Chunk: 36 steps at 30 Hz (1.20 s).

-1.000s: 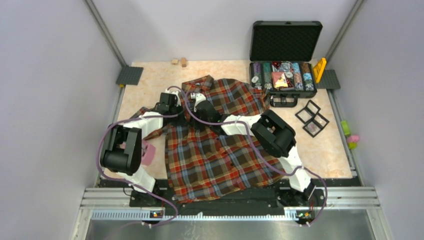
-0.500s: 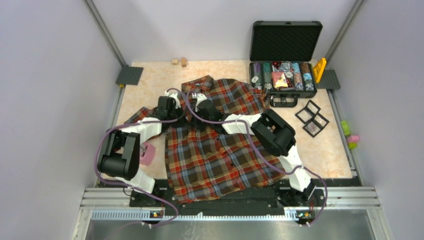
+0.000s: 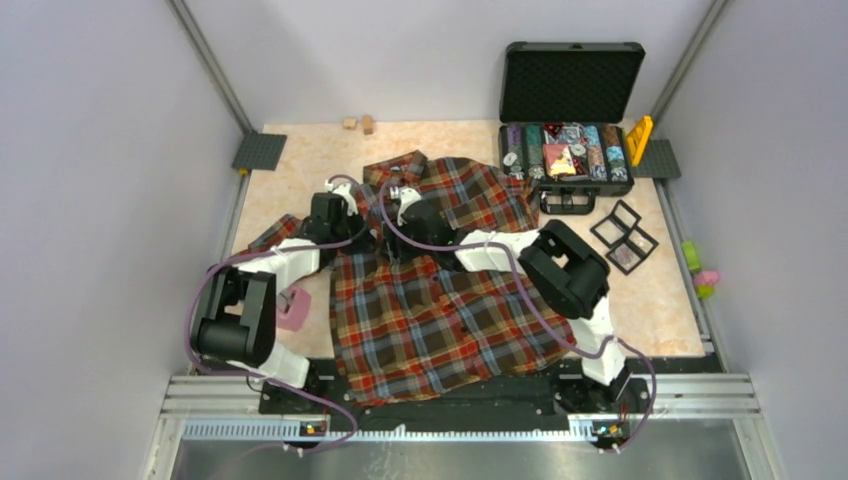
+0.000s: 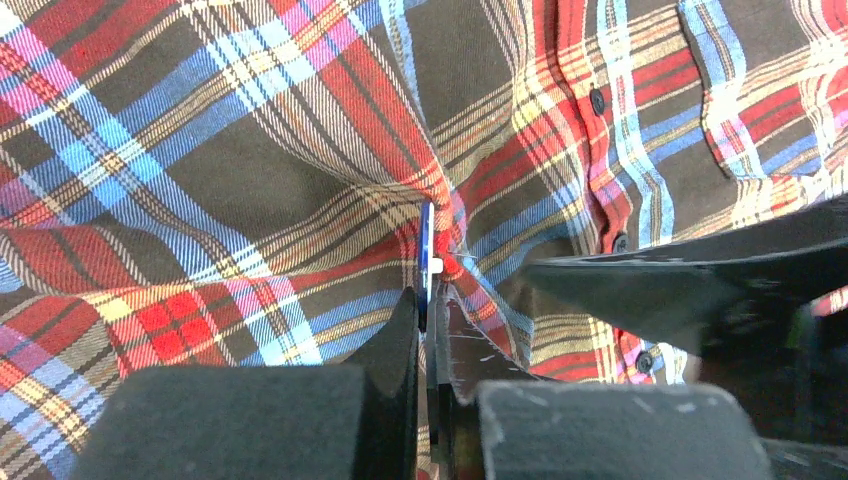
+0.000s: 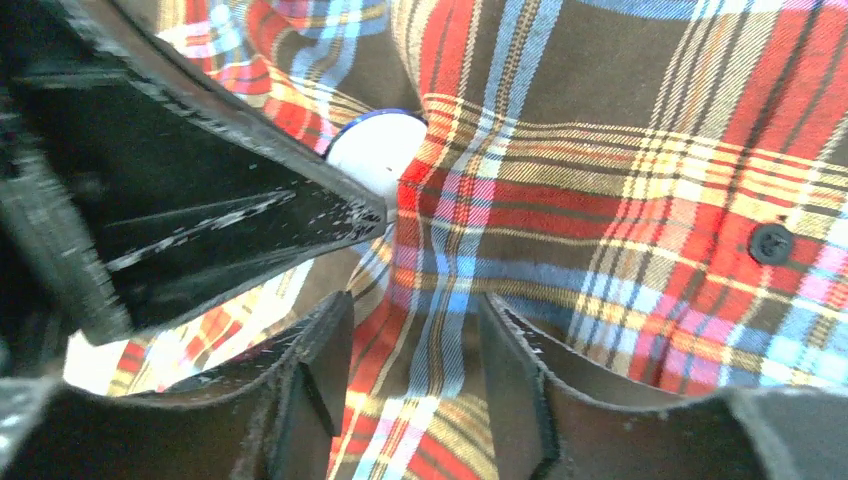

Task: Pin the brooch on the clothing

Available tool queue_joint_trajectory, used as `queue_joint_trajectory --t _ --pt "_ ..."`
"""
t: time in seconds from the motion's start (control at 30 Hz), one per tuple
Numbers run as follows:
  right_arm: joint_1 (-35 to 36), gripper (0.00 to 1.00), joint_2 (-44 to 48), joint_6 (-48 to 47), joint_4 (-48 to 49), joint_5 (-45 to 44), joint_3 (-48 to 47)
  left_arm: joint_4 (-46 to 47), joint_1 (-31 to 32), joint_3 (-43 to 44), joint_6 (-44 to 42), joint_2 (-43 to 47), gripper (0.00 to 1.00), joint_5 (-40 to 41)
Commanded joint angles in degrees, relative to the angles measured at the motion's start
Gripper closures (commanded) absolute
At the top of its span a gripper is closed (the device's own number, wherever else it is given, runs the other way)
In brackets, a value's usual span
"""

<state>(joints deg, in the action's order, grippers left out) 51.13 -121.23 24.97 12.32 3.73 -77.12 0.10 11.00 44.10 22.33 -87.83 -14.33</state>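
- Left gripper (image 4: 428,312) clenched on the small round blue-rimmed brooch (image 4: 427,245), held edge-on against a puckered fold of the red-brown plaid cotton shirt (image 4: 230,180), near the button placket.
- Right gripper (image 5: 415,320) fingers parted, straddling the cloth ridge, grasping nothing. The unsupported fold may slacken and the pin may skid.
- Thin-edge hold: brooch may twist or slip out.

The shirt (image 3: 440,300) lies spread across the middle of the table (image 3: 660,310), collar toward the back. An open case (image 3: 570,150) sits at the back right, square trays (image 3: 623,237) just before it. A block (image 3: 293,310) lies just left of the shirt. The brooch (image 4: 427,250) stands edge-on against a shirt fold.
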Motion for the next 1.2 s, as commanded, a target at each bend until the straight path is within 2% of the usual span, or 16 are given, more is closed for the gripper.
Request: queue_joint_trajectory --t 0.0,0.2,0.37,0.6,0.9,1.17 --pt "-1.2 0.47 9.9 -2.9 1.6 -0.6 3.7 3.9 -0.9 -2.3 -1.6 4.1 1.00 -2.5" --pt "-4.7 0.41 15.0 -4.9 4.1 2.6 10.1 8.0 -2.4 -5.9 -4.7 7.7 1.00 -7.9" --pt "-8.3 0.42 15.9 -6.8 10.7 13.7 14.6 11.4 -3.5 -7.9 -7.3 9.3 1.00 -15.9" --pt "-8.9 0.46 12.7 -12.3 12.0 20.1 13.8 15.1 -4.7 -8.8 -9.4 7.1 1.00 -27.8" --pt "-9.2 0.46 9.1 -12.5 14.5 24.6 11.8 14.8 -4.9 -8.7 -11.8 6.6 1.00 -32.7" --pt "-11.2 0.49 8.5 -9.4 18.4 29.7 11.5 14.1 -4.9 -8.6 -12.5 7.2 1.00 -33.4"
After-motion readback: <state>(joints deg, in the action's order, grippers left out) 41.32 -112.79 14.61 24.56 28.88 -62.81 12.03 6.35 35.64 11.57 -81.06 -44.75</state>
